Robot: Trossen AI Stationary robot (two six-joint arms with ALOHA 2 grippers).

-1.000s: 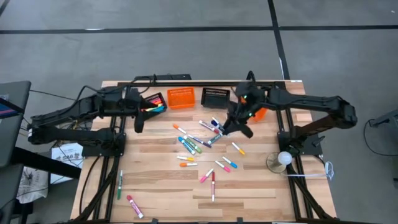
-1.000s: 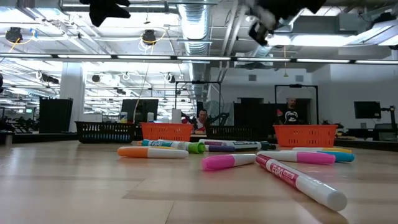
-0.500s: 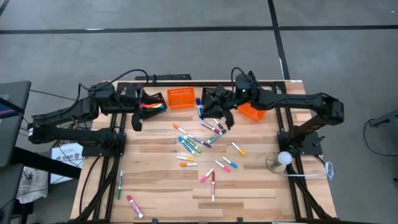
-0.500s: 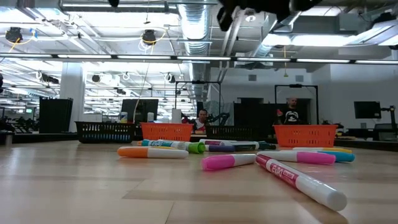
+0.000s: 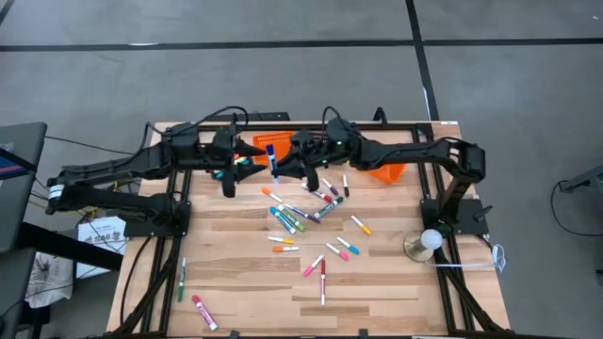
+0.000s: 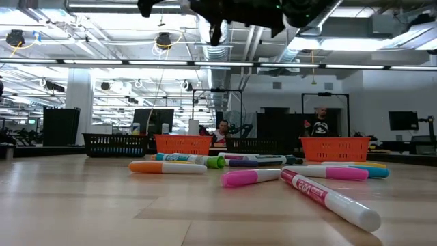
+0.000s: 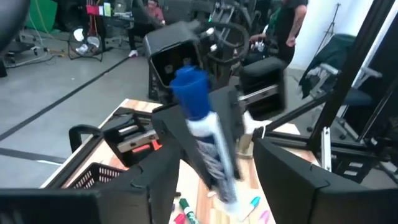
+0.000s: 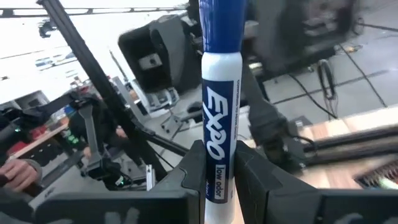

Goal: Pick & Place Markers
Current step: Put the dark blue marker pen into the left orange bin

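Note:
A white marker with a blue cap (image 5: 271, 156) stands upright in the air over the table's far middle, and my right gripper (image 5: 283, 166) is shut on it. My left gripper (image 5: 252, 156) faces it from the table's left, open. In the left wrist view its two fingers (image 7: 155, 180) stand on either side of the marker (image 7: 208, 149) without touching it. Several other markers (image 5: 301, 215) lie scattered on the wooden table (image 5: 245, 282). A few more markers (image 5: 237, 163) lie in a basket under my left gripper. My right gripper pinches the lower barrel (image 8: 217, 177) of the marker between its two fingers (image 8: 191, 171). The fingers point level from the table's right and lie across the marker. The marker stands upright, blue cap up, lifted clear of the table.
One orange basket (image 5: 279, 141) shows at the far edge behind the grippers, and another orange basket (image 5: 386, 172) sits at the far right. A white ball on a round stand (image 5: 429, 240) is near the right edge. Loose markers (image 5: 203, 312) lie at the near left. A person (image 6: 319, 124) stands in the room beyond.
My right gripper has carried the blue-capped marker from above the scattered markers toward the table's left, along the far edge. It has tipped up from a downward slant to level, so the marker now stands upright. My left gripper has moved right toward it.

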